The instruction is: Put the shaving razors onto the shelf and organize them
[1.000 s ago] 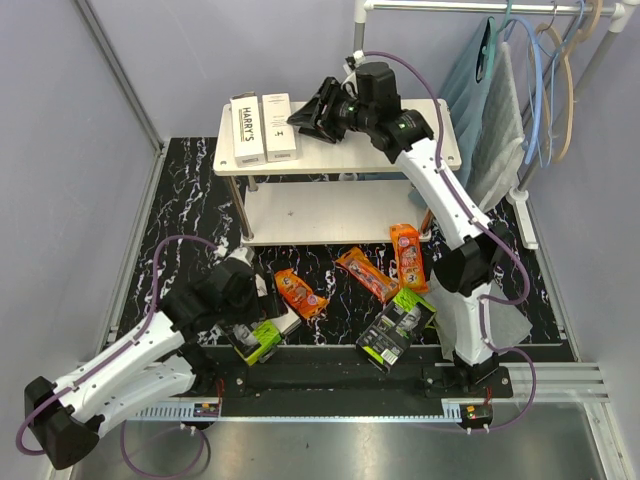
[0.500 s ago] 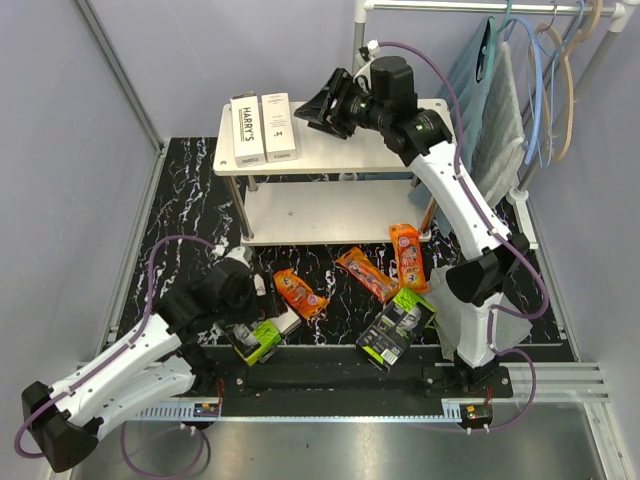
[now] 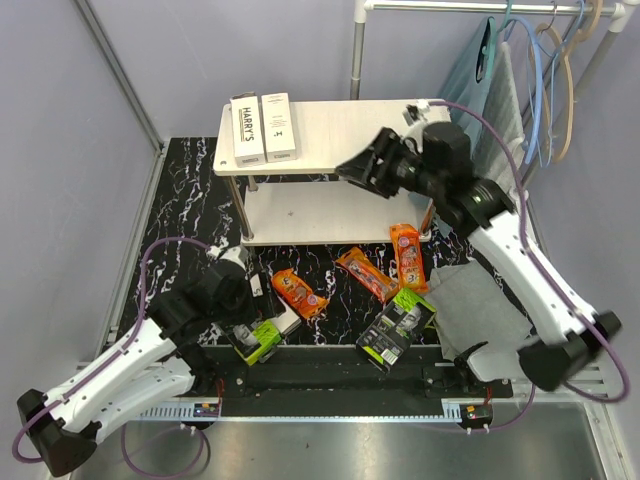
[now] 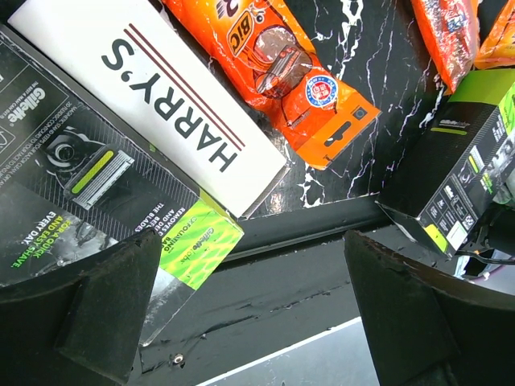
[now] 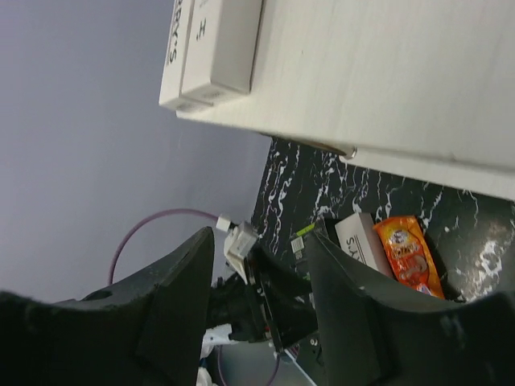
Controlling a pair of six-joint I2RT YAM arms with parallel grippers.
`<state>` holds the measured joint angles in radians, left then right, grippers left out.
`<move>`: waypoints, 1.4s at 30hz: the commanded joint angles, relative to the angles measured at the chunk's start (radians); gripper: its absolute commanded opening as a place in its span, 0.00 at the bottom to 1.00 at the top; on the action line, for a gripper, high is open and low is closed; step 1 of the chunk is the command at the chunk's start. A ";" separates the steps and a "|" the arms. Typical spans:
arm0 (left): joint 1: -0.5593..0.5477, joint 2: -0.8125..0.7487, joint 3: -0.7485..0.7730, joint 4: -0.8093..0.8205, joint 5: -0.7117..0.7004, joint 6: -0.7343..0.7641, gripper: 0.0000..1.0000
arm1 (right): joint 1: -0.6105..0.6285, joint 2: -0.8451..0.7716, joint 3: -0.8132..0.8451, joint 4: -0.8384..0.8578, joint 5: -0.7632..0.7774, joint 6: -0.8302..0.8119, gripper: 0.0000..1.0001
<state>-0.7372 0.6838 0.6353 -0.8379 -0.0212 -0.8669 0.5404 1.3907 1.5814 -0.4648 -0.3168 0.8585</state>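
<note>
Since a second ago the right hand has drawn back from over the top board of the shelf, where it hung close to the boxes. It now sits by the front right part of that board. Its arm has swung out to the right, baring more of the grey cloth. The left white box and the right white box lie as before, side by side at the left end of the top board. The left hand has hardly shifted at the near left of the bench.

The left white box reads "HARRY'S"; the right white box shows a lone "H". A third white box, down on the bench, carries "HARRY'S" beside two dark red lines. The orange pack just beside it says "BIC". The black-and-green pack against its other side says "Gillette" and "EVERY DAY". A second black-and-green pack lies well apart to the right. A slanted orange pack and an upright orange pack lie on the bench in front of the shelf.

The right hand is partly open with nothing between its fingers. The left hand is spread wide above the third white box and the black-and-green pack, gripping nothing. Whether a finger touches the pack cannot be told.
</note>
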 commanded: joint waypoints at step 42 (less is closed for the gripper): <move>0.012 0.482 0.156 0.151 -0.082 -0.158 0.99 | 0.425 -0.363 -0.721 0.045 0.352 0.116 0.66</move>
<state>-0.7319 1.1378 0.7910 -0.7349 -0.0765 -1.0050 0.9558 1.0767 0.8757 -0.4484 0.0032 0.9554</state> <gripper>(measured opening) 0.988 0.656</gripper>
